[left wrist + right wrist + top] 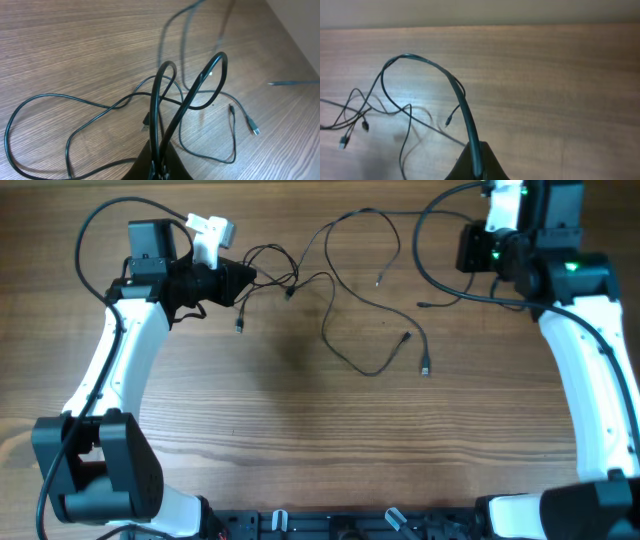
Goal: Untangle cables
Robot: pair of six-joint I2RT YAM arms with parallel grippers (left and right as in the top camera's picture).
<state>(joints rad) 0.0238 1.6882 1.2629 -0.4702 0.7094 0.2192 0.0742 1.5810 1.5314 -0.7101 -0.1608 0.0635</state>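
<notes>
1. The left hand [161, 162] is pinched together on two upright loops of the cables [345, 295], at the far left of the desk [300, 440].
2. The right hand [477, 167], at the far right, is clamped on a single cable [468, 120] that arches upward.
3. The other strands lie loosely tangled across the far middle of the desk, with small plugs [425, 368] scattered about.

The table [300, 430] is brown wood, fine-grained, matt with a faint sheen. The cables [469, 120] are smooth black plastic-sheathed wire, slightly glossy. A plug [255, 131] right of the left gripper [160, 167] shows a bright metal tip. The arms [130, 350] wear glossy white plastic shells.
</notes>
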